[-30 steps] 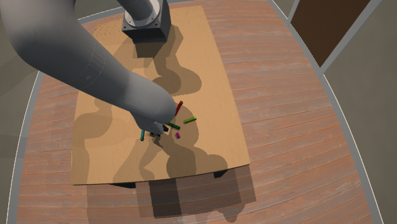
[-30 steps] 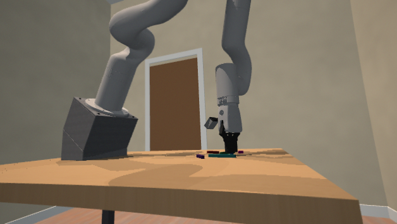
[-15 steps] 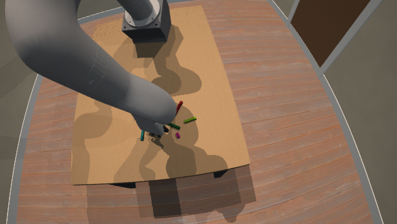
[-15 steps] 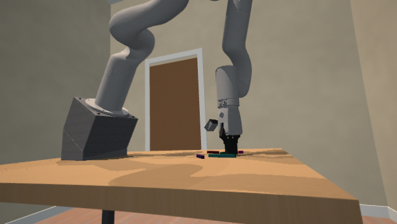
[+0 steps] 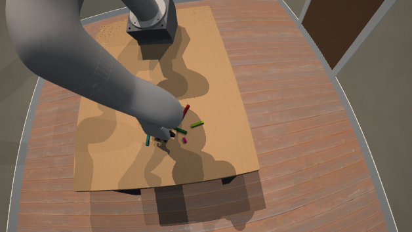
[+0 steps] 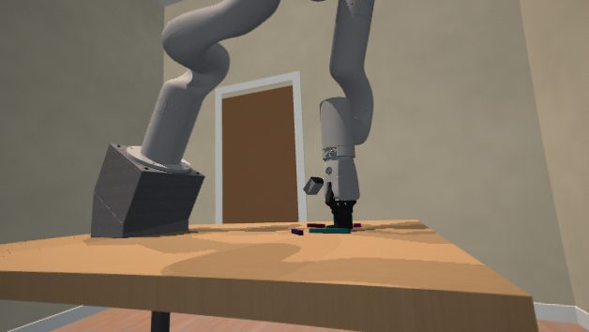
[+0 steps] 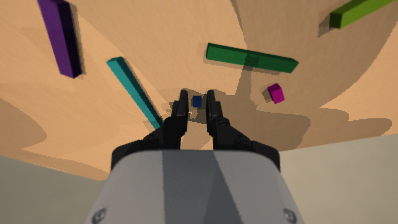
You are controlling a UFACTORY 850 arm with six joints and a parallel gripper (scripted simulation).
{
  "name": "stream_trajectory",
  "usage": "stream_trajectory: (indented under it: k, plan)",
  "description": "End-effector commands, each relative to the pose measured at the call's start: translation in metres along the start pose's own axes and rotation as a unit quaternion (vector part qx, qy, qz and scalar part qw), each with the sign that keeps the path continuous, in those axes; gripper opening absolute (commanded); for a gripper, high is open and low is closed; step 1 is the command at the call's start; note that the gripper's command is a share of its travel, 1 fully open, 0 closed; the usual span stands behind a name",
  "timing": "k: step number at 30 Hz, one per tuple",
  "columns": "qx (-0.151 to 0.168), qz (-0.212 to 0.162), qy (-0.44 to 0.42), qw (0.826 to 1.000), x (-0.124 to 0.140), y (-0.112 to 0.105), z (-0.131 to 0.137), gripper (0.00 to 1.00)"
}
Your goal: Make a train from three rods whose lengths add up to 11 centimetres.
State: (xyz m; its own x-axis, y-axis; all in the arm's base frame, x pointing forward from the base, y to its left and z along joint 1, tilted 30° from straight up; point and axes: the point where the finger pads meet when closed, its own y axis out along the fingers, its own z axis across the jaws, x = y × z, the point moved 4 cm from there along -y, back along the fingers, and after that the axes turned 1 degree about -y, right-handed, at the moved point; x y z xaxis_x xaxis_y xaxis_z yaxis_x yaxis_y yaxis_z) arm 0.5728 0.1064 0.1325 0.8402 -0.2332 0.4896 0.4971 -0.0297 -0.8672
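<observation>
My gripper (image 7: 197, 99) is down at the table top, and its fingers stand partly open on either side of a small blue rod (image 7: 197, 101), with a gap on each side. A turquoise rod (image 7: 135, 92) lies just left of the fingers. A green rod (image 7: 251, 58) lies beyond them and a magenta rod (image 7: 275, 93) to the right. A purple rod (image 7: 61, 35) is at the far left and a lime rod (image 7: 357, 12) at the far right. In the top view a red rod (image 5: 185, 111) shows beside the arm. There the gripper (image 5: 164, 139) hides the blue rod.
The arm's base (image 5: 151, 23) stands at the far end of the table. The rods lie loosely scattered near the table's middle, none end to end. The table's front edge (image 5: 164, 187) is well clear of them.
</observation>
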Motion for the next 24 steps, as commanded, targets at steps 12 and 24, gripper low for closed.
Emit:
stream_trajectory:
  k: [12, 24]
  plan:
    - [0.0, -0.001, 0.0, 1.0, 0.0006, -0.0004, 0.0003, 0.24]
    - [0.0, -0.001, 0.0, 1.0, 0.0006, -0.0004, 0.0003, 0.04]
